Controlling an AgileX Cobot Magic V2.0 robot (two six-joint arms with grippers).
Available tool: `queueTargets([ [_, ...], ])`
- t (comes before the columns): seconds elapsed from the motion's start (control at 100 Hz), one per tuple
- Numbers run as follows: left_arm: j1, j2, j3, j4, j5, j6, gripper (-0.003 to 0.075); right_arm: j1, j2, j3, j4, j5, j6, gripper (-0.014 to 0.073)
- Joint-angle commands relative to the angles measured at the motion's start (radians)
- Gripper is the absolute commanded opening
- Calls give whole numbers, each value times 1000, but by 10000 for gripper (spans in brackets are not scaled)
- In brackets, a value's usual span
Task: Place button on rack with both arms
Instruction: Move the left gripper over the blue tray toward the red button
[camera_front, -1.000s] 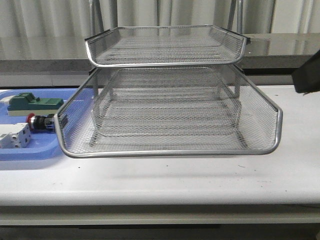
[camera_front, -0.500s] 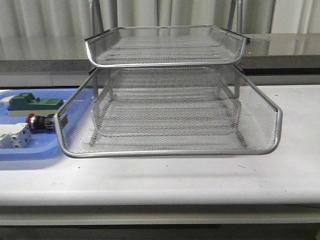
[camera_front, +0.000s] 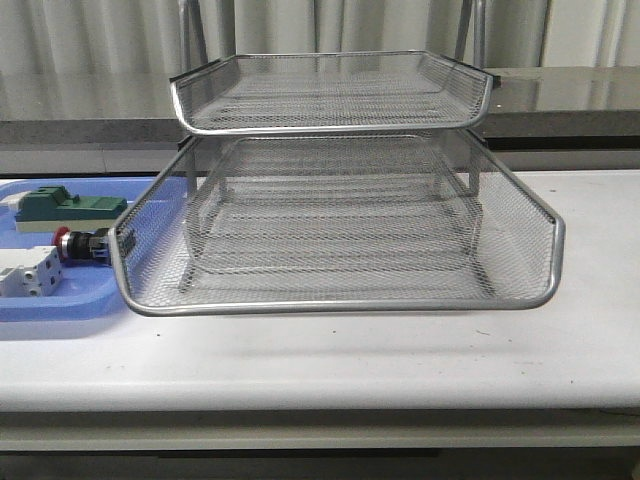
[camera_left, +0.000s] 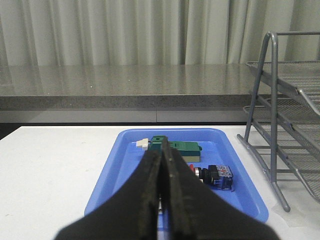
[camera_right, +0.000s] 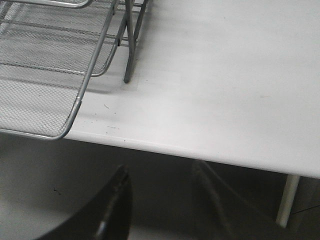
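Observation:
The button (camera_front: 82, 244), red cap, black body and blue rear block, lies in the blue tray (camera_front: 60, 303) left of the rack (camera_front: 340, 220). It also shows in the left wrist view (camera_left: 214, 175). My left gripper (camera_left: 161, 152) is shut and empty, above the near part of the blue tray (camera_left: 110, 165), short of the button. My right gripper (camera_right: 160, 172) is open and empty, off the table's front edge near the rack's corner (camera_right: 70, 125). Neither arm shows in the front view.
A green block (camera_front: 70, 207) and a white-grey terminal block (camera_front: 28, 272) lie in the blue tray beside the button. The green block also shows in the left wrist view (camera_left: 182, 147). A grey ledge and curtains stand behind the table.
A dark part of the right arm at the front view's right edge two seconds ago has moved out of view. Rack, tray and button have not moved.

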Motion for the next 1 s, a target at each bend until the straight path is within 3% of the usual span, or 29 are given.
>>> queueTargets([
  [0.0, 0, -31, 43, -10, -81, -12, -20, -8, 3, -23, -5, -70, 2, 131],
  [0.17, 0, -31, 43, -10, -81, -12, -20, -8, 3, -23, -5, -74, 2, -77],
  [0.99, 0, -31, 43, -10, -81, -12, -20, -8, 3, -23, -5, -69, 2, -71],
])
